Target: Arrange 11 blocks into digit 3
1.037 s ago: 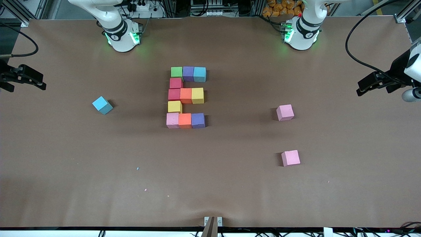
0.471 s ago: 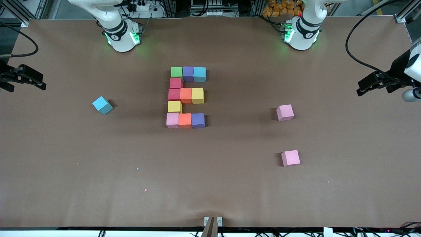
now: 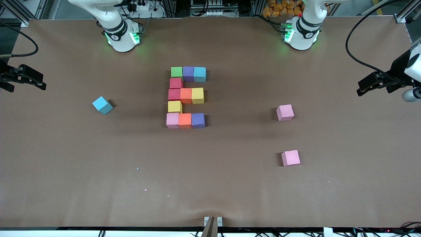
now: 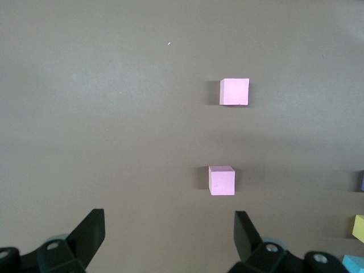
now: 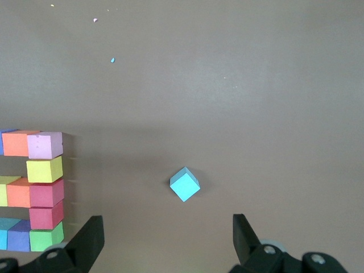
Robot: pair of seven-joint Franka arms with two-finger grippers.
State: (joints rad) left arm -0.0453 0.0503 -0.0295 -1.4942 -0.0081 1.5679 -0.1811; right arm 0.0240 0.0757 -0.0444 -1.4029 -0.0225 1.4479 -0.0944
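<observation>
The digit 3 [image 3: 186, 97] lies mid-table as a figure of coloured blocks: three rows of three, linked by a red block [image 3: 176, 83] and a yellow block [image 3: 174, 106]. Part of it shows in the right wrist view [image 5: 35, 190]. Three loose blocks lie apart from it: a light blue block [image 3: 102, 105] [image 5: 185, 183] and two pink blocks [image 3: 284, 112] [image 3: 290, 158], which also show in the left wrist view [image 4: 235, 91] [image 4: 222, 180]. My left gripper [image 3: 361, 89] [image 4: 169, 227] waits open and empty at its end of the table. My right gripper [image 3: 41, 84] [image 5: 168, 230] does the same at its end.
The brown table cover [image 3: 210, 171] carries a few tiny foam crumbs [image 3: 137, 168] toward the front camera. A black cable [image 3: 353, 49] hangs to the left arm's hand. Both robot bases [image 3: 123, 36] [image 3: 301, 33] stand at the table's edge.
</observation>
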